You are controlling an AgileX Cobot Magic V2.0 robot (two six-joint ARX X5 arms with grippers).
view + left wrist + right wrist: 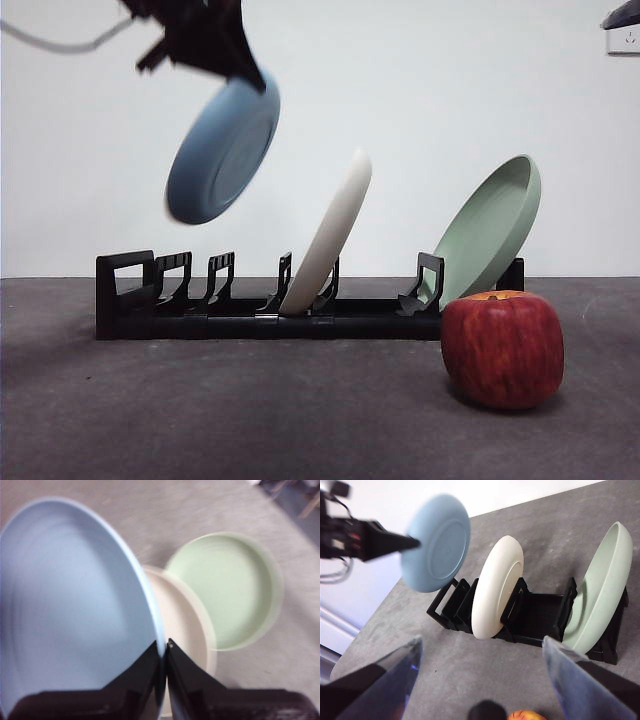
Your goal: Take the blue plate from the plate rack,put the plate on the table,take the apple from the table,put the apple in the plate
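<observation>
My left gripper [245, 72] is shut on the rim of the blue plate [222, 148] and holds it tilted in the air above the left end of the plate rack [250, 318]. The left wrist view shows its jaws pinched on the blue plate's [70, 610] edge. In the right wrist view the blue plate [437, 541] hangs above the rack [530, 615]. The red apple [502, 348] stands on the table [200, 410] in front of the rack's right end. My right gripper [480, 670] is open, above the apple [526, 715], facing the rack.
A cream-white plate [328, 232] leans in the middle of the rack and a pale green plate [492, 228] leans at its right end. Both also show in the left wrist view, cream [187, 625] and green [227, 587]. A white wall stands behind.
</observation>
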